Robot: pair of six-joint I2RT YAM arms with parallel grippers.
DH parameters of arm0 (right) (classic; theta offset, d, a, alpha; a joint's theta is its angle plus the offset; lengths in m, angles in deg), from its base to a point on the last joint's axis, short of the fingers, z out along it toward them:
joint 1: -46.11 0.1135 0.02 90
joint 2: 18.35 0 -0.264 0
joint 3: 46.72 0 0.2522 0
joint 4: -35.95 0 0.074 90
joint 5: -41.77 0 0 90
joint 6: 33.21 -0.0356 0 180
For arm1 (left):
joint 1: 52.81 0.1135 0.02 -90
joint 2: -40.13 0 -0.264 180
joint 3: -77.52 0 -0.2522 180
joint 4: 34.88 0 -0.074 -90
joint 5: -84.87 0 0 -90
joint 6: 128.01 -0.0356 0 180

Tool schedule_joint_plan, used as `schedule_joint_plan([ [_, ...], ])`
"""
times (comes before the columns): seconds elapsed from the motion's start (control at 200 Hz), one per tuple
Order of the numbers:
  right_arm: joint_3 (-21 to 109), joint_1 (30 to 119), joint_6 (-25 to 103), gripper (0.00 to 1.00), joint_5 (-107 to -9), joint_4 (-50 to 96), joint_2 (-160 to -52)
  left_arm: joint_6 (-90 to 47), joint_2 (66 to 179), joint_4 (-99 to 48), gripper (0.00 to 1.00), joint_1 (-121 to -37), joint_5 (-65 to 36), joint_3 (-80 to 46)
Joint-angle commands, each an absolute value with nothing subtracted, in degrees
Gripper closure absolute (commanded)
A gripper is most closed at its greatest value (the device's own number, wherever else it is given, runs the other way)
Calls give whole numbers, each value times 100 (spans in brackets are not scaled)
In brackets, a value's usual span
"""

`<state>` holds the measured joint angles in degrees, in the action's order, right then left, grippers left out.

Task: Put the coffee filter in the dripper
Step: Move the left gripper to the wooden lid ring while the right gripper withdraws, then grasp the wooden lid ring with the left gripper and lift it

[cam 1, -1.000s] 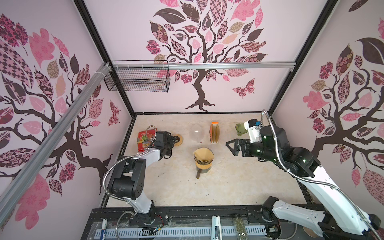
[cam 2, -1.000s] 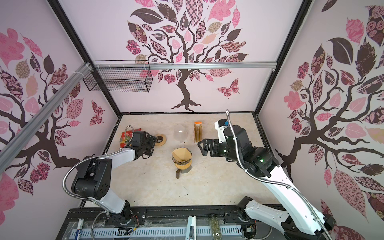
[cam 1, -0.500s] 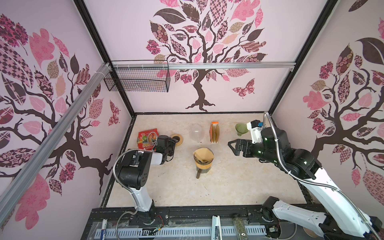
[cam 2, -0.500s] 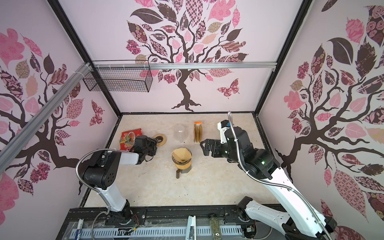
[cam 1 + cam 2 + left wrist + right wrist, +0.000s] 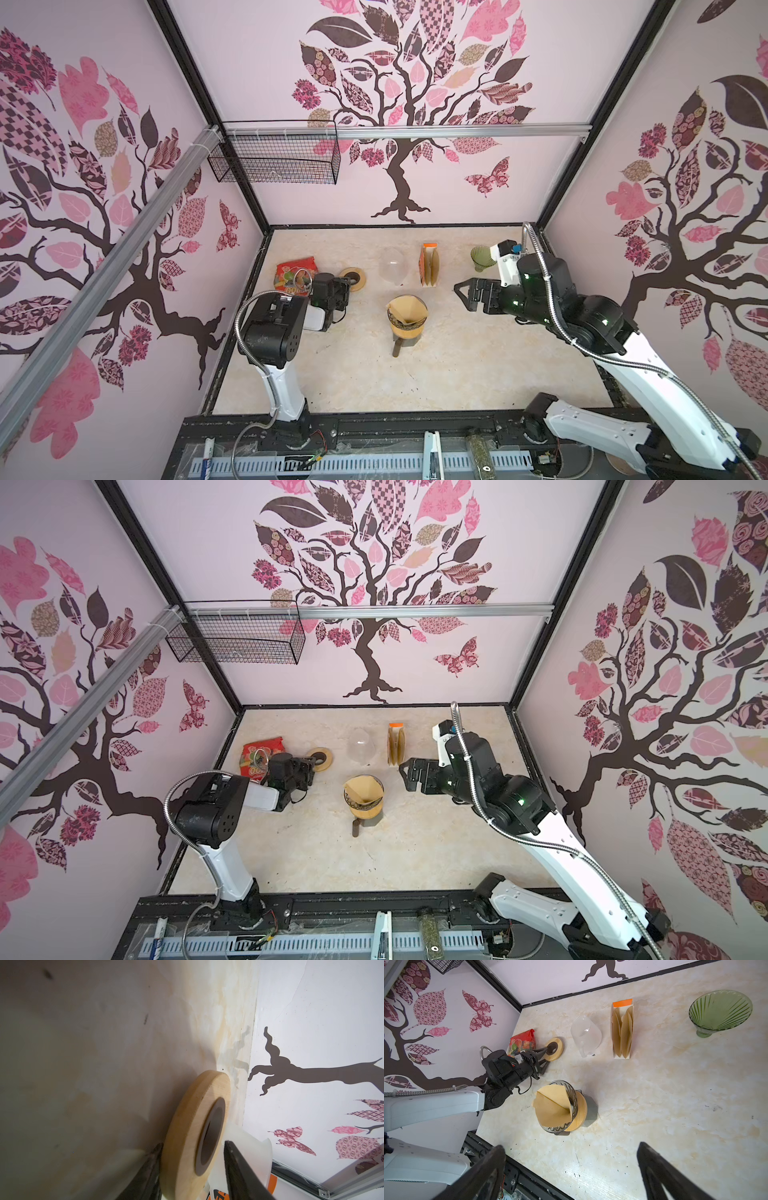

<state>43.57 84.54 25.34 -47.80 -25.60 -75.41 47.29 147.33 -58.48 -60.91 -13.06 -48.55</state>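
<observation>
Left wrist view: left gripper (image 5: 193, 1144) has been narrowed astride the round wooden ring (image 5: 182, 1126), clamping not discernible; right gripper (image 5: 571, 1145) is spread, empty. Brown paper coffee filter (image 5: 552, 1107) is seated in the glass dripper (image 5: 573, 1098) at the centre of the beige surface (image 5: 664, 1095): placement judged complete.

A tan paper coffee filter (image 5: 553, 1105) sits point-down, perhaps slightly askew, in the upright glass-and-wood dripper (image 5: 574, 1099).

Between the matt black left fingers (image 5: 239, 1167): a round pale wooden ring (image 5: 187, 1136), smooth, on the faintly shiny cream marbled desk (image 5: 83, 1043). Beyond them, a matt brown paper cone filter (image 5: 552, 1107) in a glossy dark ribbed glass dripper (image 5: 574, 1095).
</observation>
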Motion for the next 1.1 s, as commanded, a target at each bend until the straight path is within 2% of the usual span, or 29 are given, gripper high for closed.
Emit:
schedule_joint_plan([
  [0.0,4392,8451,2618,0,-4748,-2597,-7558,4821,14840,-6195,55,-6006,-1393,-4908],
  [0.42,4299,8446,2603,0,-4770,-2600,-7551,4887,14938,-6185,64,-5978,-1467,-4815],
  [1.095,4286,8449,2640,0,-4779,-2595,-7600,5106,15149,-6471,70,-5944,-1467,-4625],
])
